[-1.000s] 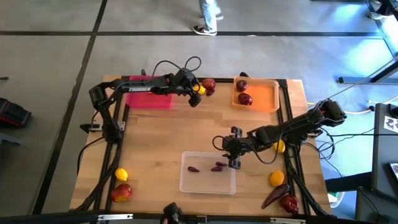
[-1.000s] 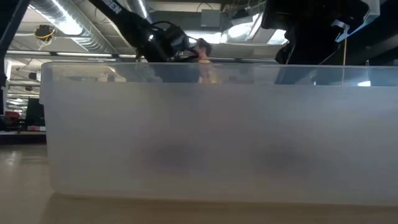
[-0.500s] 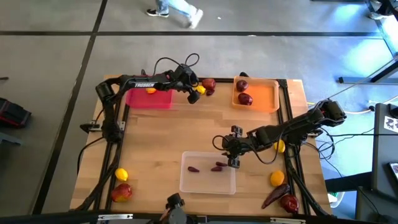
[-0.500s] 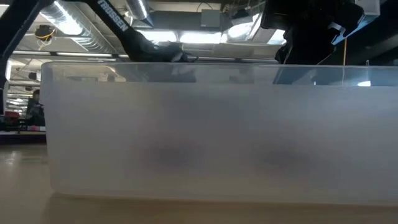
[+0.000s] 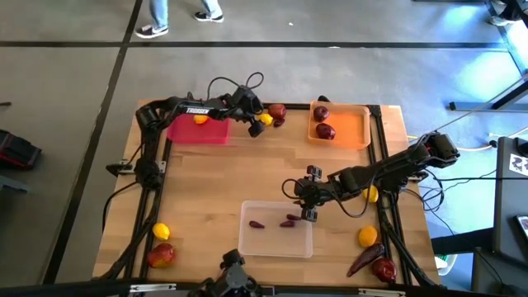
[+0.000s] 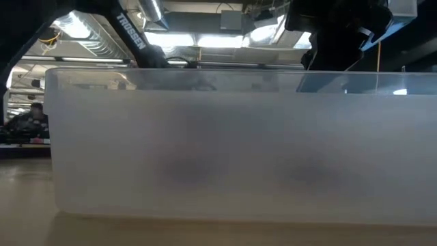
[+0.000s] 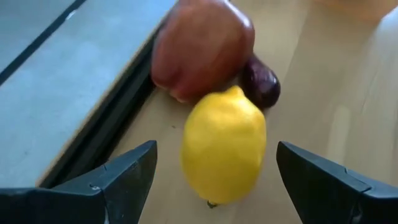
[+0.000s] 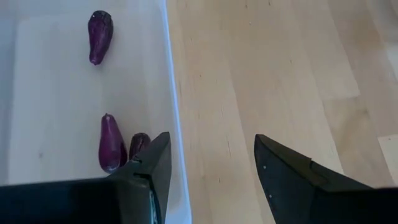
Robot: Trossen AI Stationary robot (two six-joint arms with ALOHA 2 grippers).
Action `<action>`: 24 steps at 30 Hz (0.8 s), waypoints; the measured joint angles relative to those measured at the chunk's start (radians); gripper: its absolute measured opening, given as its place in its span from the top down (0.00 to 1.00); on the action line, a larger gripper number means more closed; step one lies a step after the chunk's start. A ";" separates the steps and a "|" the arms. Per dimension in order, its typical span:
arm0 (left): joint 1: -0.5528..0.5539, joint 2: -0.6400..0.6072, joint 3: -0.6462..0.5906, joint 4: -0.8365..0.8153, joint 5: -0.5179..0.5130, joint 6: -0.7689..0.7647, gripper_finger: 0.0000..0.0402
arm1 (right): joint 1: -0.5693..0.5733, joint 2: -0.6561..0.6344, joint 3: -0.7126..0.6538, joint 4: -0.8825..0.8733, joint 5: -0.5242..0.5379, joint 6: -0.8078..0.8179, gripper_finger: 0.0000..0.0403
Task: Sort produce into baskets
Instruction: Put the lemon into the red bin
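Low view: the clear tray (image 6: 232, 147) fills nearly the whole width; through its frosted wall its contents show only as two dim dark smudges, and the worktop beyond is hidden.

Left wrist view: dark red fruit (image 7: 202, 50) ahead of the open left jaws is blurred, its top cut by the frame edge. A small dark piece (image 7: 261, 84) is half hidden behind the lemon (image 7: 224, 146); kind uncertain.

Right wrist view: one purple pod (image 8: 138, 144) is partly covered by a finger of the right jaws.

High view: person on the floor (image 5: 177, 12) cut off, legs and shoes only.
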 joint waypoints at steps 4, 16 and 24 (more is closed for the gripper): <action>0.001 0.033 0.002 0.019 0.010 0.027 0.19 | 0.000 0.000 0.000 -0.001 0.000 0.000 0.52; 0.005 0.062 0.006 0.050 0.062 0.054 0.37 | 0.000 0.000 0.000 0.004 0.018 0.000 0.52; 0.005 0.060 0.006 0.049 0.061 0.089 0.52 | 0.000 0.000 0.000 0.003 0.018 0.006 0.52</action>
